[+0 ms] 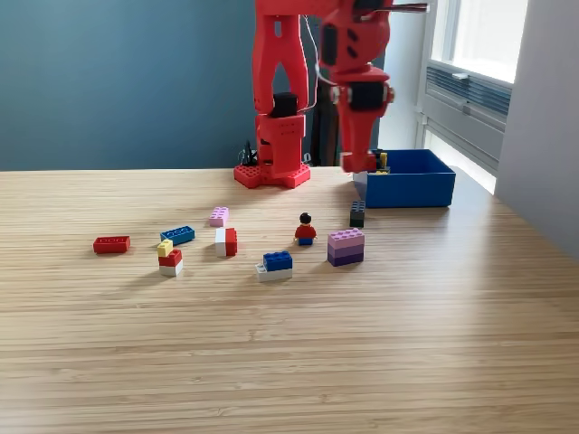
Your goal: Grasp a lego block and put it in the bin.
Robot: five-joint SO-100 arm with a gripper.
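Right beside the red arm's fingers [360,165] sits the shallow square bright blue plastic bin [425,192], its near corner just under them, probably so drops land inside. Can't tell if the fingers are wide or holding anything. Loose lego blocks lie well forward on the wooden tabletop [289,353]. No readable writing anywhere.

bin [412,190]: far right of the exterior view, on the surface [289,344]
gripper [359,165]: at the bin's left rim
arm base [272,174]: behind, left of bin
lego pieces [277,265]: scattered in front, mid-left
minifigure [305,231]: among them
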